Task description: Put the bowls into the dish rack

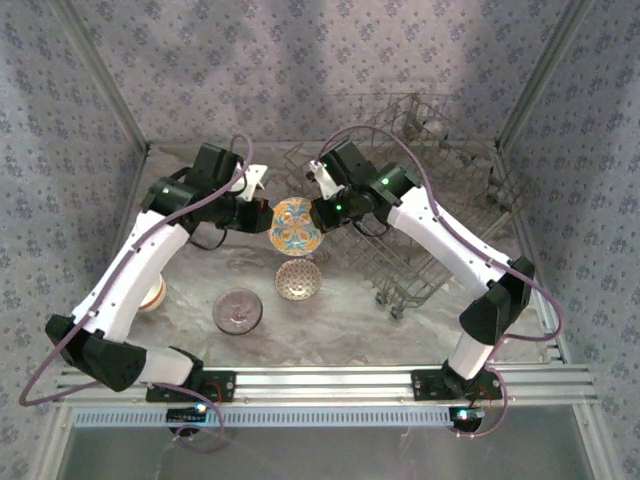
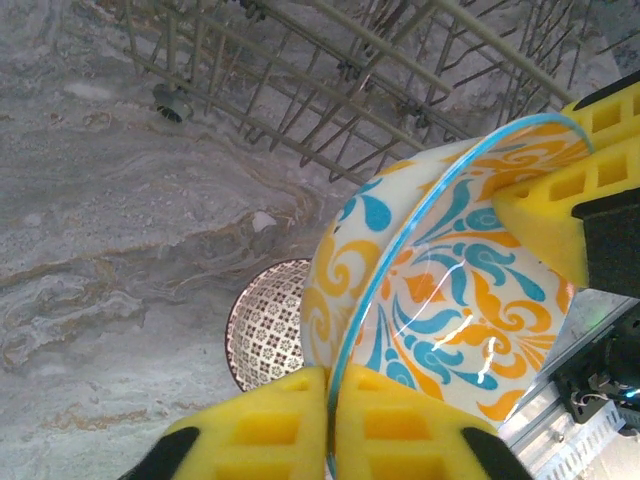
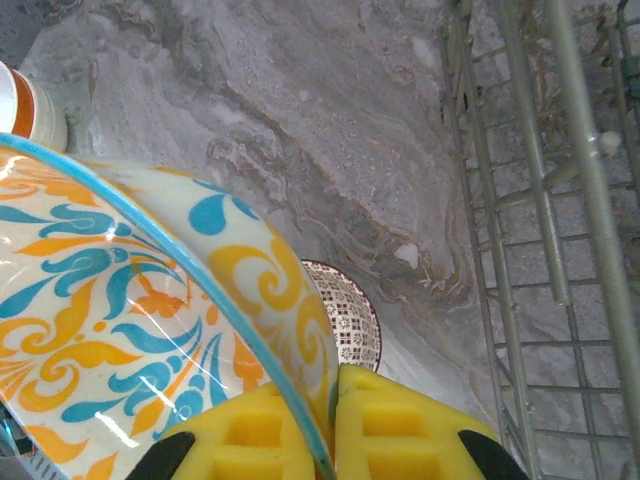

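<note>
A bowl with an orange and blue pattern (image 1: 296, 224) hangs tilted on edge above the table, held from both sides. My left gripper (image 1: 266, 214) is shut on its rim, the yellow pads (image 2: 280, 425) pinching the blue edge of the bowl (image 2: 460, 300). My right gripper (image 1: 321, 211) is shut on the opposite rim (image 3: 325, 425), one pad inside the bowl (image 3: 120, 300) and one outside. The dish rack (image 1: 430, 190) stands at the back right, just right of the held bowl. A brown-patterned bowl (image 1: 298, 279) sits on the table directly below.
A grey-speckled bowl (image 1: 237, 311) lies near the front left. An orange and white bowl (image 1: 153, 292) is partly hidden under my left arm. The rack's wire side (image 3: 560, 250) runs close by on the right. Patterned walls enclose the table.
</note>
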Robot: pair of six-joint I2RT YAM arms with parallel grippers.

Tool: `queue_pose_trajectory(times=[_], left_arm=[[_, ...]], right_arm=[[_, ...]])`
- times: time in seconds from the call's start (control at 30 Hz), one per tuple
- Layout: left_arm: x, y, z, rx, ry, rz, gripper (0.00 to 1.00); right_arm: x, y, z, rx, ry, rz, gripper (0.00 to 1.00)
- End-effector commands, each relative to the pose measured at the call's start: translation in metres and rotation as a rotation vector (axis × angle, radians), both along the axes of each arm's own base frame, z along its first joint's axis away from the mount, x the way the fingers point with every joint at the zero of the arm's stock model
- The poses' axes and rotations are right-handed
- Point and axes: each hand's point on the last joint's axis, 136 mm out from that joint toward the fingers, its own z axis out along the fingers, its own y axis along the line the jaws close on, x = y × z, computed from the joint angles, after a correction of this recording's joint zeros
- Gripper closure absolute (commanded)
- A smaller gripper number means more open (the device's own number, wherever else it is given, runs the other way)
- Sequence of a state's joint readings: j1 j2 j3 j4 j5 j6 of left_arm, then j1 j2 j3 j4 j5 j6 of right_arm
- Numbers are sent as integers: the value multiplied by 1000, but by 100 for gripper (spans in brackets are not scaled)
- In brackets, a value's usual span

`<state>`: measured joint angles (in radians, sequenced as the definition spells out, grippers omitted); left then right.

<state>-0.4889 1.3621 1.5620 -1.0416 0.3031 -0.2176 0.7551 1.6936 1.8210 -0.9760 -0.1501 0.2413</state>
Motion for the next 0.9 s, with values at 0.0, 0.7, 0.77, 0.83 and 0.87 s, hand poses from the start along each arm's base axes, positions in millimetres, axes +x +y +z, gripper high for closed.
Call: queue_pose_trajectory(times=[0.0, 0.7, 0.77, 0.83, 0.87], left_arm=[[3, -11, 31, -67, -79, -30, 73], [76, 10, 87, -181, -250, 179, 21], [93, 7, 79, -181, -222, 165, 21], [106, 0, 73, -176, -200, 123, 21], [113, -3, 69, -166, -196, 112, 21]], right_arm=[[-3, -7, 29, 13, -80, 1, 100], [65, -101, 133, 122, -381, -341, 100], [79, -128, 140, 103, -413, -428, 100], [91, -156, 147, 77, -450, -510, 100], [96, -172, 150, 54, -474, -552, 100]])
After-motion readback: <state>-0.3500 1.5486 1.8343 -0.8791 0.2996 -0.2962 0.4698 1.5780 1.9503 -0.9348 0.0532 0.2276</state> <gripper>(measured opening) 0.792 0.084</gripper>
